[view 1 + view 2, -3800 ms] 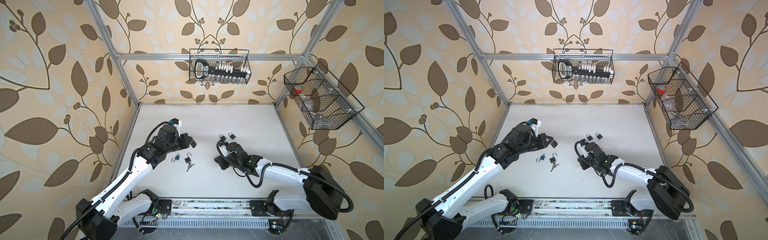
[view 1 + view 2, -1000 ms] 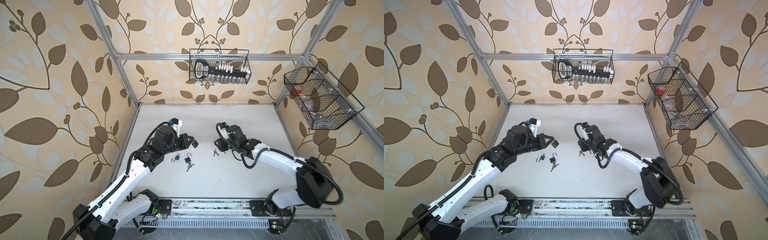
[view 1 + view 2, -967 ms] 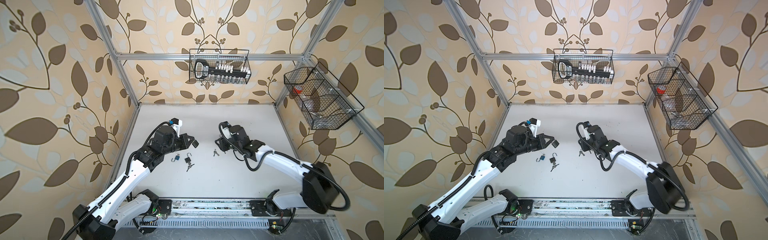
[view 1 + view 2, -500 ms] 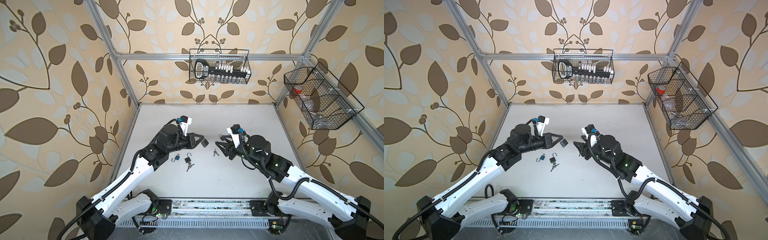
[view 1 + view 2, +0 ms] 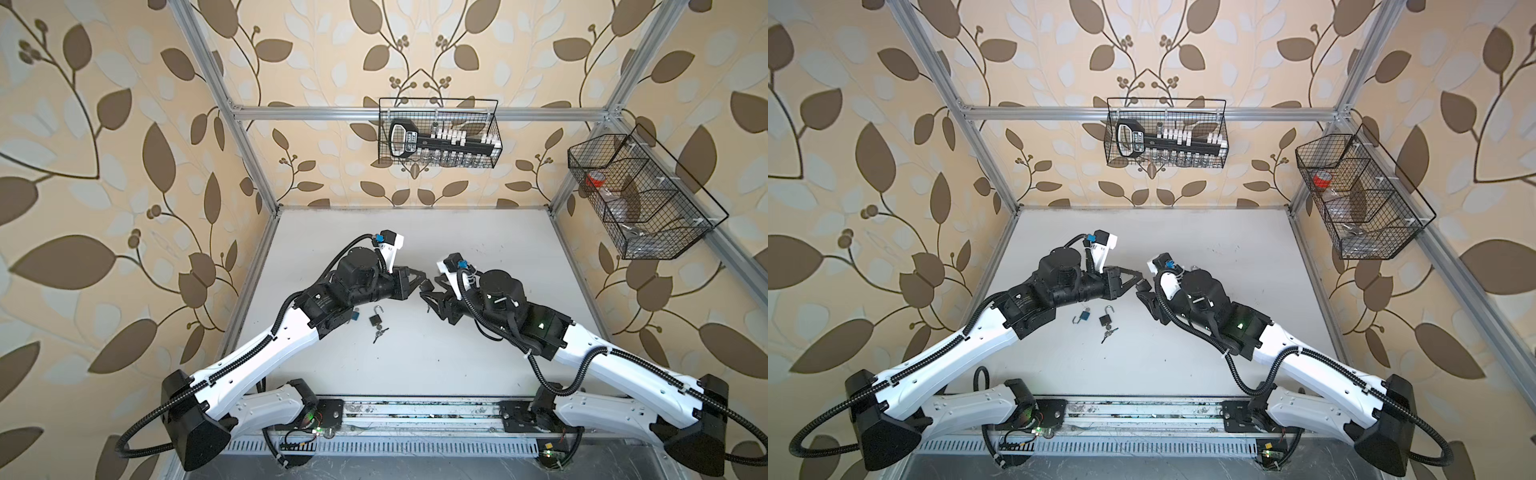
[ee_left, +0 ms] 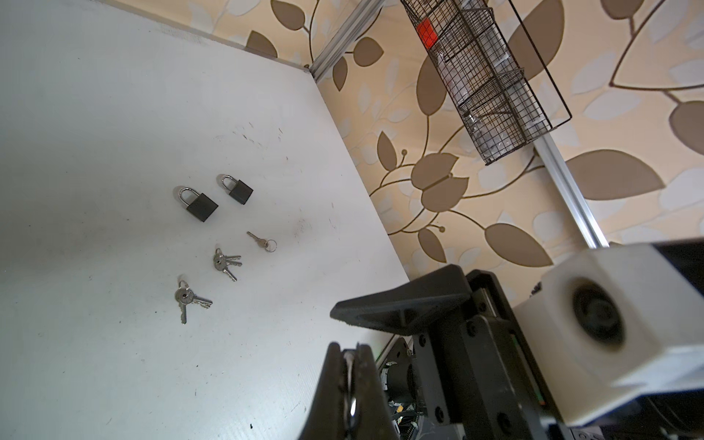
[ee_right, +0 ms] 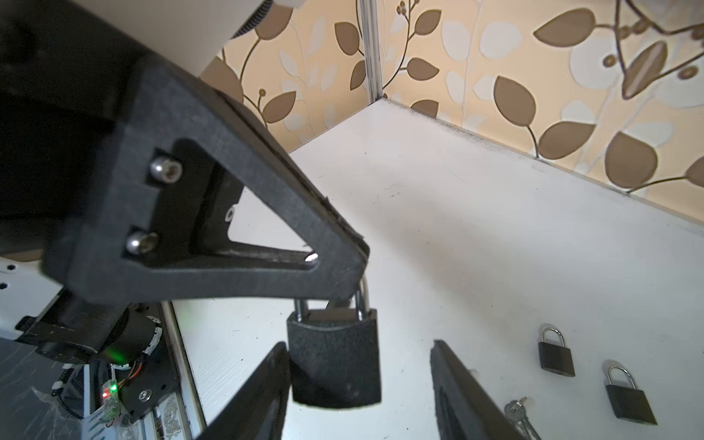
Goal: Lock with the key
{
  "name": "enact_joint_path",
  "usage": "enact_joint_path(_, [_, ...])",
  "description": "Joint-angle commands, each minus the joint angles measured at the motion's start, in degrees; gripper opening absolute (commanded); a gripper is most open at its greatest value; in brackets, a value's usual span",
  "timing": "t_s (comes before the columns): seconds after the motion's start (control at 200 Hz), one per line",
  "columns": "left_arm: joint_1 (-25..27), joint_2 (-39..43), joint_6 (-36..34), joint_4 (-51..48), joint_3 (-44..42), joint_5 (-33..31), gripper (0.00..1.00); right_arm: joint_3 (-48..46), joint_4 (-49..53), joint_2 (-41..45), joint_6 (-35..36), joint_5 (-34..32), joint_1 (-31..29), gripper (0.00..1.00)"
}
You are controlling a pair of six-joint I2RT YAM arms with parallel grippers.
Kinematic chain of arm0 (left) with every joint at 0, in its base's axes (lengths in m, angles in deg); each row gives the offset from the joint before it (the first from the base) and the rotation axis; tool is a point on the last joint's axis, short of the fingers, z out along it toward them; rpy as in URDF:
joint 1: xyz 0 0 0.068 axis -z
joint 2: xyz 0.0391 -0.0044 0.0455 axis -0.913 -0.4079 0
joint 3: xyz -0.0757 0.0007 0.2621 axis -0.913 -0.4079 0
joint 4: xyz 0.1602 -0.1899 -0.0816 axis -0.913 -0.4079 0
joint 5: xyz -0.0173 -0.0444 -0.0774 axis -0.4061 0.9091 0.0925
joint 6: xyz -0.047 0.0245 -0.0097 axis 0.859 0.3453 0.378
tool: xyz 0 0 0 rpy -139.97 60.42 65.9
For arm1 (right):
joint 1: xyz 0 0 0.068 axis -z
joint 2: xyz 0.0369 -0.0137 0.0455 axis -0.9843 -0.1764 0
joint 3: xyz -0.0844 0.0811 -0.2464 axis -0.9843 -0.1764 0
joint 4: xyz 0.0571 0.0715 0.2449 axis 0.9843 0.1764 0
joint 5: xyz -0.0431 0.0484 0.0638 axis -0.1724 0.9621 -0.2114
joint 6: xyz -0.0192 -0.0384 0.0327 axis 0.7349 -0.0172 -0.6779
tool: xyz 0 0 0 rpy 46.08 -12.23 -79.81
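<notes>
A black padlock (image 7: 335, 362) hangs in the air by its shackle, pinched in my shut left gripper (image 7: 352, 272). In both top views this padlock (image 5: 427, 286) (image 5: 1144, 286) sits mid-table, between the left gripper (image 5: 419, 278) and the right gripper (image 5: 432, 296). My right gripper (image 7: 360, 396) is open around the lock's body: one finger (image 7: 266, 392) lies close against its side, the other finger (image 7: 457, 396) stands well apart. Key bunches (image 6: 226, 263) (image 6: 186, 299) and a single key (image 6: 263, 240) lie on the table below. None is held.
An open black padlock (image 5: 375, 320) with keys in it and an open blue padlock (image 5: 1084, 316) lie near the left arm. Two shut black padlocks (image 6: 200, 204) (image 6: 238, 188) lie further back. Wire baskets hang on the back wall (image 5: 438, 133) and the right wall (image 5: 640, 199).
Both arms rose and met at mid-table. The left gripper brought the padlock over. The right gripper opened wider and now stands round the lock's body.
</notes>
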Motion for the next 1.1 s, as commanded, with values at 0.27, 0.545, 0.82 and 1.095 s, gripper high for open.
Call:
enact_joint_path(0.27, [0.57, 0.56, -0.97, 2.16, 1.89, -0.31, 0.0, 2.36, -0.41, -1.23, 0.18, 0.11, -0.57, 0.47])
enact_joint_path(0.545, [0.61, 1.0, -0.98, 1.89, 1.52, -0.45, 0.0, 1.85, -2.17, -0.72, -0.43, -1.1, -1.43, 0.45])
enact_joint_path(0.82, [0.61, 0.75, -0.85, 1.95, 1.62, -0.17, 0.0, 1.45, -2.88, -1.11, -0.63, -1.39, -1.95, 0.44])
enact_joint_path(1.095, [0.62, 0.29, -0.69, 1.54, 1.46, -0.44, 0.0, 0.49, -3.3, -0.14, -1.15, -2.94, -1.95, 0.29])
